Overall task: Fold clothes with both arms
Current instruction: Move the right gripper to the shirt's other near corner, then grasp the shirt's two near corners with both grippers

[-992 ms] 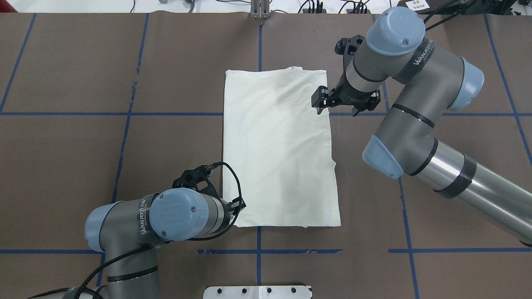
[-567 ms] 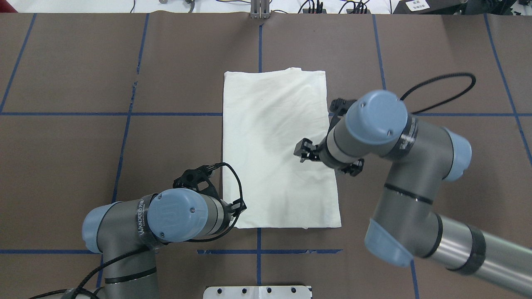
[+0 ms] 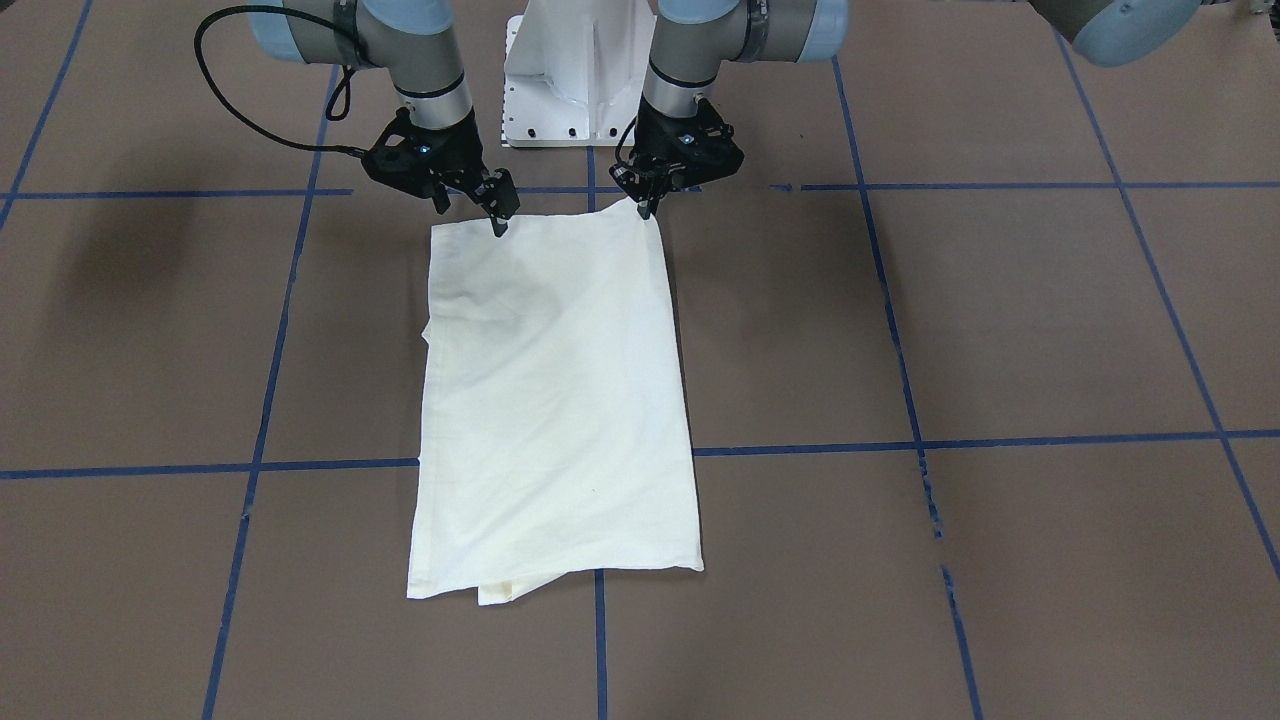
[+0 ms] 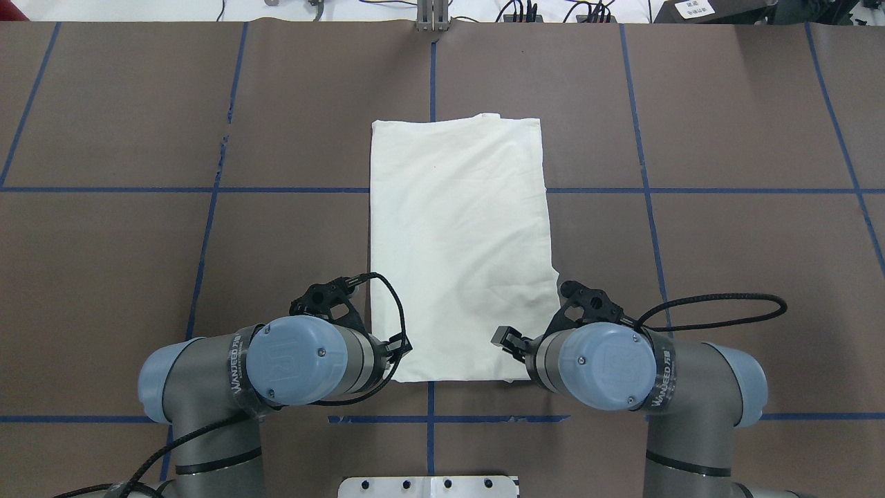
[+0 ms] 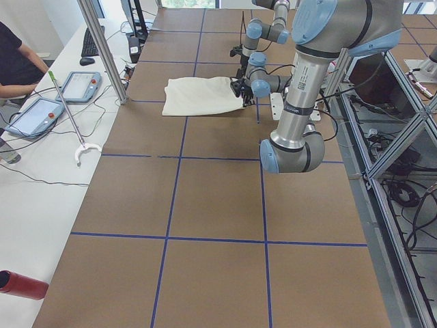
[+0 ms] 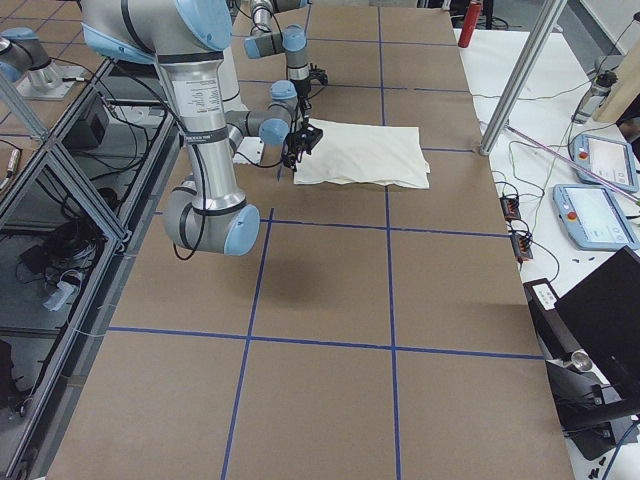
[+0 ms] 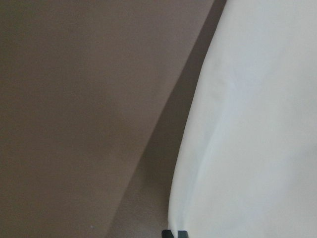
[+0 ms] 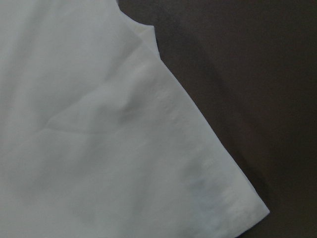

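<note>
At overhead frame centre, the limp, light-looking shirt [image 4: 456, 242] is being supported flat by the counter [image 4: 726, 277]; its lower-left corner is being pinched by the left claw [image 3: 643, 208], the open right claw [image 3: 478, 212] being held over the lower-right corner.

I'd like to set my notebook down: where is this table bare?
Wide bare brown table flanks the cream-white folded shirt on both sides and beyond its end away from the robot. Crowded: the robot's end, where left gripper and right gripper hang at its corners.

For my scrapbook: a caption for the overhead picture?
Left arm and right arm at the near corners of a folded cream shirt.
</note>
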